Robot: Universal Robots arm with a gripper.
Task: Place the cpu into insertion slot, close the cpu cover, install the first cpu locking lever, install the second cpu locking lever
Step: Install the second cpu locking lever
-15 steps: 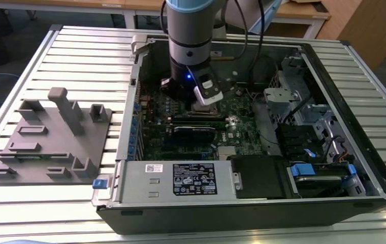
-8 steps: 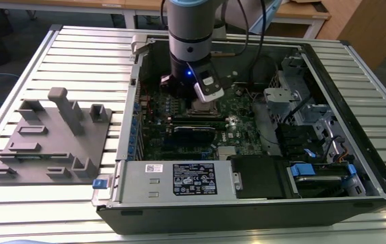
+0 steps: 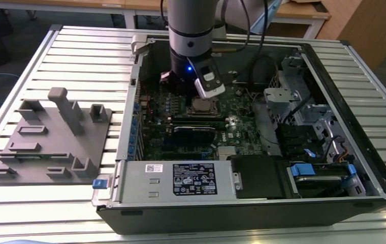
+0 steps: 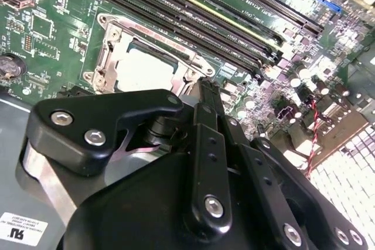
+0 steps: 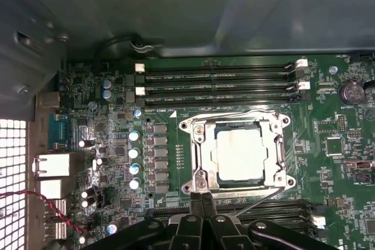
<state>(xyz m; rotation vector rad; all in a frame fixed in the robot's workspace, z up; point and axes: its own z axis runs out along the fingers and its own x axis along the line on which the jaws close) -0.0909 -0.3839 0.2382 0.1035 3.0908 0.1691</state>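
**CPU seated in socket, cover down, gripper at socket edge**

Item 1, the cpu [image 5: 239, 153]: flat square chip with a pale metal top, lying in the insertion slot [image 5: 281, 168] right of centre in the first wrist view and upper left of centre in the second wrist view. Judged light, rigid and smooth; delicate on its underside, so best taken by its outer edges only.

Item 2, the cpu cover [image 5: 202, 150]: thin silvery frame, lying flat around the chip with the top showing through its window. Judged stiff sheet metal, hinged, tolerant of a push on its rim.

Item 3, locking lever [image 5: 258, 200]: a slim wire rod running beside the lower edge of the socket in the first wrist view. Judged springy and thin, slippery to press.

Item 4, the gripper [image 5: 203, 198]: fingers pressed together, holding nothing, tips touching or just beside the socket's lower-left corner.

Surroundings: green motherboard [image 5: 345, 144], long black memory slots [image 5: 217, 80], computer case [image 3: 355, 66] at centre of the exterior view.
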